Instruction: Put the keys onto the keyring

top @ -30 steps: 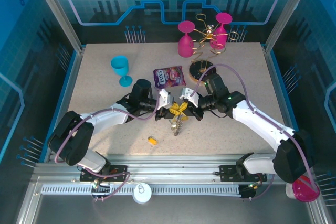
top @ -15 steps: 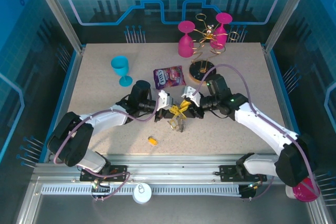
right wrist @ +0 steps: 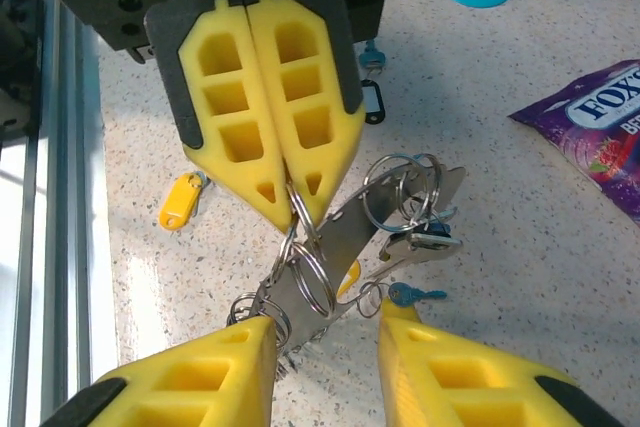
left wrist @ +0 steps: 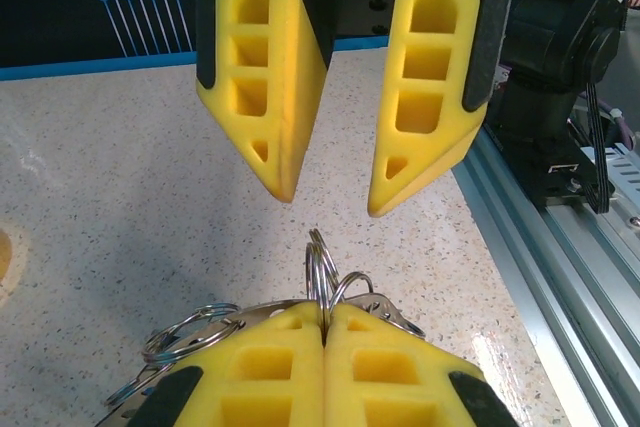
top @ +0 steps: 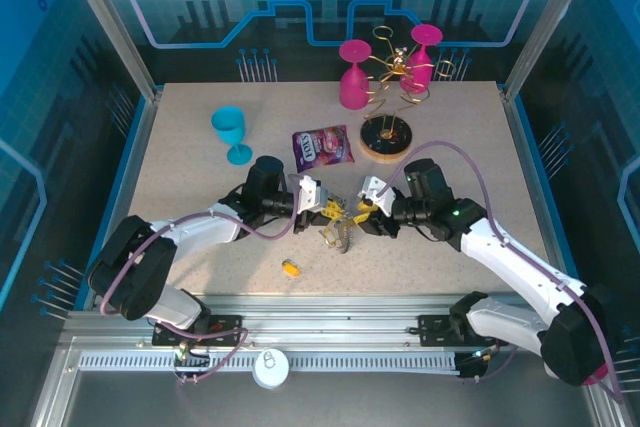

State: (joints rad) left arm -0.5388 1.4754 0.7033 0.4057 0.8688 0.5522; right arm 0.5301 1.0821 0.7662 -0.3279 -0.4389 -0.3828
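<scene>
The keyring [right wrist: 320, 247] is a flat metal strip carrying several split rings, hanging just above the table [top: 200, 177]. My left gripper [right wrist: 300, 209] is shut on one of its rings [left wrist: 320, 267], seen up close in the left wrist view. My right gripper [right wrist: 325, 332] stands open just to the right of the bundle without touching it. A small blue key [right wrist: 415, 294] hangs from a ring. A yellow-tagged key [right wrist: 180, 200] lies loose on the table [top: 290, 268], and a black tag [right wrist: 373, 102] lies behind the left gripper [top: 320, 209].
A purple snack packet [top: 322, 146] lies just behind the grippers. The round wooden base [top: 385, 137], a teal cup [top: 232, 133], pink cups [top: 353, 75] and the gold wire rack [top: 395, 72] stand further back. The table's metal front rail [top: 330, 302] is near.
My right gripper has opened and drawn back slightly to the right. The left gripper has closed fully on the ring and now carries the bundle alone.
</scene>
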